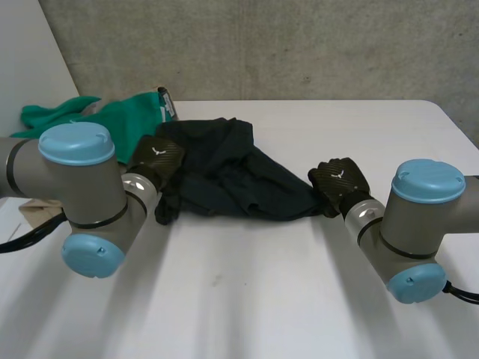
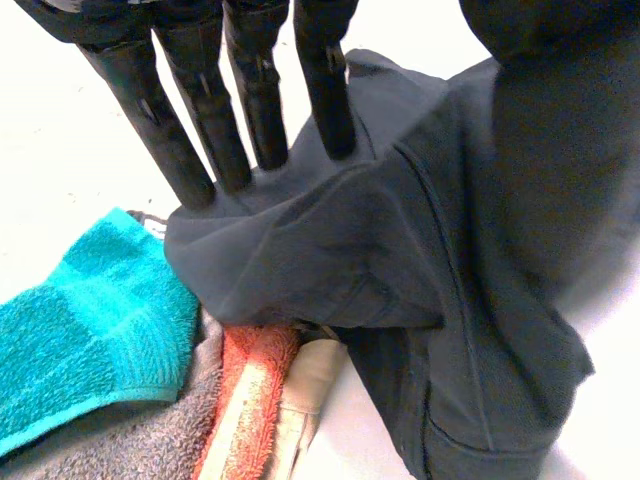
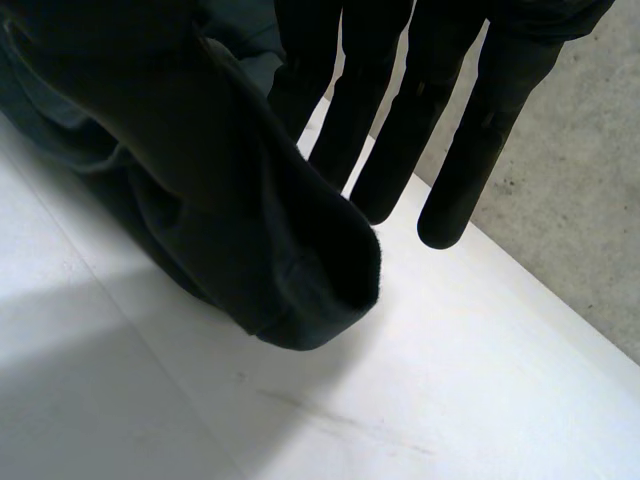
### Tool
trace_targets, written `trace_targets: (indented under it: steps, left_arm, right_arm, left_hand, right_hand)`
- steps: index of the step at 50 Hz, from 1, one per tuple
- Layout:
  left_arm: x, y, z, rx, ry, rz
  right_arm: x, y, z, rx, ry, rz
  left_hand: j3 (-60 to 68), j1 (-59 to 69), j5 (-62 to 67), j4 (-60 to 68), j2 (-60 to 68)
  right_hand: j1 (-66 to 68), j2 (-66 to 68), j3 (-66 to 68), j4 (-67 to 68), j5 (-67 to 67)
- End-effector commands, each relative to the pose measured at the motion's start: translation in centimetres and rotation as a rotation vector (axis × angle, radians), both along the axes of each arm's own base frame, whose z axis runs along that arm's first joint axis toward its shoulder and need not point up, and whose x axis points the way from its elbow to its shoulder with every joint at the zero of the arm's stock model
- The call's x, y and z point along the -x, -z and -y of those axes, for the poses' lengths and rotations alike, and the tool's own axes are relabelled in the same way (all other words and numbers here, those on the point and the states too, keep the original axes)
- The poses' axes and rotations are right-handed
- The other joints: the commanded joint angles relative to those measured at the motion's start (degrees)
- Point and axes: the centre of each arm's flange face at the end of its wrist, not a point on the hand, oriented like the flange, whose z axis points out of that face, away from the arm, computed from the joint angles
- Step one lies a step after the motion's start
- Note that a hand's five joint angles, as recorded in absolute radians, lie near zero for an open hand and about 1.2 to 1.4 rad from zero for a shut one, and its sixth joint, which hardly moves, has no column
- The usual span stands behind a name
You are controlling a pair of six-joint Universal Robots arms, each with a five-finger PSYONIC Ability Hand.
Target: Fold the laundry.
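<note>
White is the table, matt and bare across its near half. A white panel is seen at the far left, and a grey concrete wall behind the table's far edge.

At the far left of the table a green towel is heaped. Beside it the left hand is set on the left end of the dark garment. In the left wrist view its fingers are held straight and side by side, their tips sunk behind a raised fold of the garment, which climbs over the thumb side, so the cloth is pinched there. Beyond the fingertips a turquoise towel, a grey towel, an orange towel and a beige cloth are piled, partly under the garment.

The garment is near-black, smooth and seamed, crumpled wide at its left end and narrowed toward its right. It is stretched between the 2 hands at mid-table, its long axis running across the table from left to right, the right end lying nearer the robot.

At that end the right hand is found. Its fingers are straight and spread, and the garment's hemmed end is draped over the thumb side, above the table.
</note>
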Motion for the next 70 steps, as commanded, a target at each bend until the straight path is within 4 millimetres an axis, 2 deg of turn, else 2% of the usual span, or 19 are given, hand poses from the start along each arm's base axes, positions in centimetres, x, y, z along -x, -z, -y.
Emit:
trace_targets:
  steps: [1, 5, 9, 11, 17, 21, 24, 28, 35, 36, 38, 39, 43, 48, 51, 56, 61, 66, 70]
  left_arm:
    - [0.9, 0.6, -0.8, 0.009, 0.071, 0.058]
    - [1.5, -0.1, -1.9, 0.006, 0.110, 0.060]
    - [1.8, -2.3, -3.9, -0.003, 0.141, 0.055]
    - [2.5, -5.7, -6.7, 0.008, 0.194, 0.023]
    - [5.5, -12.2, -13.9, 0.084, 0.351, -0.154]
    - [7.8, -12.9, -16.2, 0.085, 0.402, -0.231]
    - [9.2, -12.3, -16.9, 0.076, 0.407, -0.242]
    - [11.3, -10.2, -17.1, 0.052, 0.378, -0.223]
    - [13.8, -6.3, -17.8, -0.038, 0.360, -0.175]
    - [13.9, -6.1, -17.9, -0.050, 0.362, -0.175]
    - [14.0, -6.1, -18.1, -0.078, 0.355, -0.188]
    - [13.9, -6.4, -18.1, -0.081, 0.352, -0.198]
    - [12.9, -9.0, -17.4, -0.069, 0.322, -0.257]
    - [10.3, -11.9, -14.4, -0.015, 0.252, -0.288]
    - [8.8, -12.6, -11.9, 0.018, 0.205, -0.272]
    - [7.6, -11.8, -8.4, 0.042, 0.212, -0.189]
    - [7.5, -9.4, -5.2, 0.056, 0.284, -0.071]
    - [8.0, -5.8, -2.5, 0.054, 0.377, 0.041]
    - [9.0, -2.9, -2.5, 0.023, 0.470, 0.115]
  right_arm:
    - [0.5, -0.3, 0.6, -0.011, 0.022, 0.021]
    - [1.0, -0.9, 1.1, -0.009, 0.042, 0.035]
    - [2.2, -3.8, 2.2, 0.045, 0.079, 0.073]
    - [3.0, -7.4, 3.9, 0.149, 0.101, 0.118]
    - [1.6, -12.7, 7.8, 0.346, 0.064, 0.220]
    - [-0.2, -14.3, 10.3, 0.435, 0.040, 0.268]
    - [-1.2, -14.2, 11.5, 0.468, 0.035, 0.285]
    - [-2.8, -12.4, 12.7, 0.473, 0.025, 0.297]
    - [-4.8, -7.9, 13.1, 0.431, 0.004, 0.299]
    - [-4.9, -7.6, 13.3, 0.434, 0.012, 0.308]
    - [-4.8, -7.5, 13.4, 0.429, 0.027, 0.319]
    - [-4.7, -7.4, 13.5, 0.423, 0.037, 0.327]
    - [-3.4, -10.0, 13.6, 0.436, 0.112, 0.373]
    - [-0.5, -14.9, 12.0, 0.393, 0.198, 0.353]
    - [1.4, -17.1, 10.4, 0.337, 0.230, 0.325]
    - [4.3, -18.9, 7.7, 0.205, 0.285, 0.287]
    - [6.9, -17.7, 4.9, -0.012, 0.347, 0.246]
    - [8.4, -13.2, 1.3, -0.324, 0.397, 0.208]
    - [8.8, -10.0, -1.6, -0.495, 0.415, 0.188]
  left_hand:
    - [42.0, 40.4, 42.8, 42.1, 42.1]
    - [45.8, 44.2, 46.6, 45.9, 45.8]
    - [45.8, 44.2, 46.6, 45.9, 45.8]
    - [45.8, 44.2, 46.6, 45.9, 45.8]
    - [45.8, 44.2, 46.6, 45.9, 45.8]
    - [45.8, 44.2, 46.6, 45.9, 45.8]
    - [45.8, 44.2, 46.6, 45.9, 45.8]
    - [39.5, 37.9, 40.2, 39.5, 39.5]
    - [-7.3, -8.9, -6.5, -7.2, -7.3]
    - [-10.0, -11.6, -9.2, -9.9, -10.0]
    - [-17.2, -18.8, -16.5, -17.2, -17.2]
    - [-19.6, -21.2, -18.8, -19.5, -19.6]
    - [-24.2, -25.8, -23.4, -24.1, -24.2]
    - [-24.2, -25.8, -23.4, -24.1, -24.2]
    - [-24.2, -25.8, -23.4, -24.1, -24.2]
    - [-24.2, -25.8, -23.4, -24.1, -24.2]
    - [-24.2, -25.8, -23.4, -24.1, -24.2]
    - [-24.2, -25.8, -23.4, -24.1, -24.2]
    - [-24.2, -25.8, -23.4, -24.1, -24.2]
  right_hand:
    - [15.3, 12.5, 12.7, 12.6, 12.9]
    - [15.3, 12.5, 12.7, 12.6, 12.9]
    - [15.3, 12.5, 12.7, 12.6, 12.9]
    - [15.3, 12.5, 12.7, 12.6, 12.9]
    - [15.3, 12.5, 12.7, 12.6, 12.9]
    - [15.3, 12.5, 12.7, 12.6, 12.9]
    - [15.3, 12.5, 12.7, 12.6, 12.9]
    - [15.3, 12.5, 12.7, 12.6, 12.9]
    - [12.7, 10.0, 10.2, 10.1, 10.4]
    - [-11.3, -14.0, -13.9, -13.9, -13.6]
    - [-42.6, -45.4, -45.2, -45.3, -45.0]
    - [-54.7, -57.5, -57.3, -57.4, -57.1]
    - [-54.7, -57.5, -57.3, -57.4, -57.1]
    - [-54.7, -57.5, -57.3, -57.4, -57.1]
    - [-54.7, -57.5, -57.3, -57.4, -57.1]
    - [-54.7, -57.5, -57.3, -57.4, -57.1]
    - [-54.7, -57.5, -57.3, -57.4, -57.1]
    - [-54.7, -57.5, -57.3, -57.4, -57.1]
    - [-54.7, -57.5, -57.3, -57.4, -57.1]
